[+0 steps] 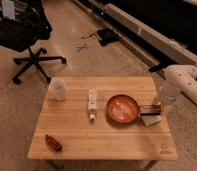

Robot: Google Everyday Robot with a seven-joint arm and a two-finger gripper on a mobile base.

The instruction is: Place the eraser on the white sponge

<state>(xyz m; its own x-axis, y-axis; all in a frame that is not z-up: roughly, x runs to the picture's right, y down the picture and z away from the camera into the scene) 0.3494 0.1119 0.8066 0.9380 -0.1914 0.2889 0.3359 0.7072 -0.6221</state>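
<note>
The gripper point(161, 103) hangs at the right edge of the wooden table point(102, 137), under the white arm point(184, 82) that comes in from the right side, and it is just beside the eraser point(149, 108) — if its jaws are open or closed I cannot tell, and I cannot tell either if it touches or holds something. The table is low, made of light wood strips, and it stands on a speckled floor point(17, 115). Behind it, at the upper left, there is a black office chair point(24, 37) on a star base with wheels, and some dark small things lie on the floor near a long dark wall base at the top. On the table a white cup point(57, 89) stands upright near the back left corner, a white tube point(92, 103) lies in the middle, an orange bowl point(123, 109) sits right of the tube, and a long dark red object point(53, 142) lies near the front left corner. The eraser is a small flat dark block with a reddish top, touching the right side of the bowl — it lies on the back part of the white sponge point(152, 120), a thin pale pad which shows in front of it.
</note>
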